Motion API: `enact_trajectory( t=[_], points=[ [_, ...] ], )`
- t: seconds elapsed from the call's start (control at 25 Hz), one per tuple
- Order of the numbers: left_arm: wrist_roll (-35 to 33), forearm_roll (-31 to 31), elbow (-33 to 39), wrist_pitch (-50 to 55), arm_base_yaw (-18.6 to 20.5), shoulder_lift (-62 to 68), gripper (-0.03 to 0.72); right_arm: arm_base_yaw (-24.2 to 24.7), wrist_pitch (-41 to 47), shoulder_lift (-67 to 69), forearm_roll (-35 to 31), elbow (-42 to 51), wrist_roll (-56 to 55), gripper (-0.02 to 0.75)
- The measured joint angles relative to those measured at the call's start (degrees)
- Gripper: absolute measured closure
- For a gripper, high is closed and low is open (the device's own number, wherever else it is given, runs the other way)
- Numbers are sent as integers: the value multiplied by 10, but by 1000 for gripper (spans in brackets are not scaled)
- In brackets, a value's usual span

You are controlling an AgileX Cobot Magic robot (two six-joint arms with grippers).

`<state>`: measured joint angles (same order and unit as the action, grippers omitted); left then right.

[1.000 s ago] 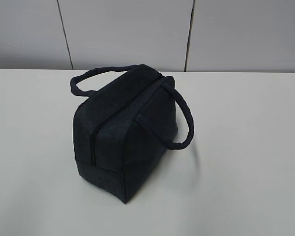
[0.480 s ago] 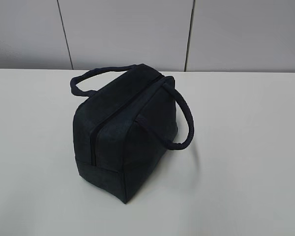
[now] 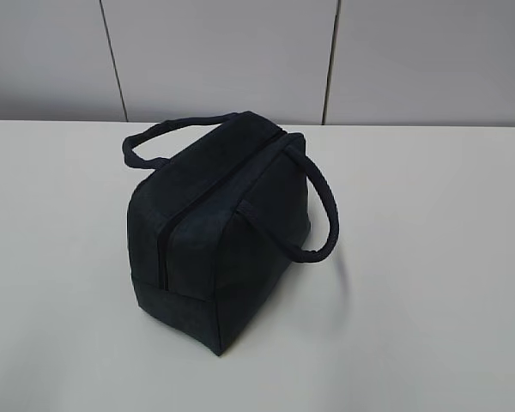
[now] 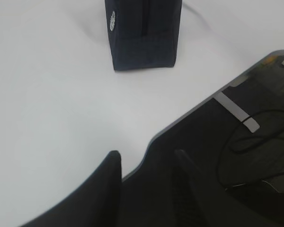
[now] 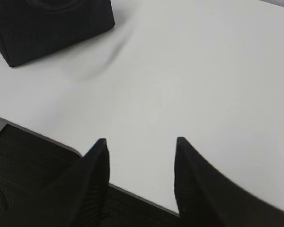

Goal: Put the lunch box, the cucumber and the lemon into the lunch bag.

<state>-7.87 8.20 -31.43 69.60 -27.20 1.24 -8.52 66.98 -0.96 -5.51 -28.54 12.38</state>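
I see the lunch bag (image 3: 219, 227) standing zipped on the desk (image 3: 429, 257). My left hand (image 4: 146, 158) and right hand (image 5: 141, 144) hang apart from it, both half-wide and empty

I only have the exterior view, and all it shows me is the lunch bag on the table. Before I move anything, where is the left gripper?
Observer: The left gripper hangs over the edge of the table, jaws apart with nothing between them. The lunch bag stands well ahead of it.
Operator: And the right one?
Observer: The right gripper is at the table edge too, jaws apart and empty. In its view, the bag's corner is off to the upper left.
Operator: Is there any marking on the bag that I can't see?
Observer: Yes, the left wrist view shows a small round white logo on one side of it.
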Motion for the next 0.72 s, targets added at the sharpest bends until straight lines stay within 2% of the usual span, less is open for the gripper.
enact_trajectory(
  t=[0.2,0.56,0.72],
  points=[
    [-2,-20,17,-46,0,0,449,0,-1,0,0,0,0,396],
    [-2,-23,22,-56,0,0,449,0,-2,0,0,0,0,397],
    [-3,-23,22,-57,30,0,449,0,-2,0,0,0,0,396]
  ],
)
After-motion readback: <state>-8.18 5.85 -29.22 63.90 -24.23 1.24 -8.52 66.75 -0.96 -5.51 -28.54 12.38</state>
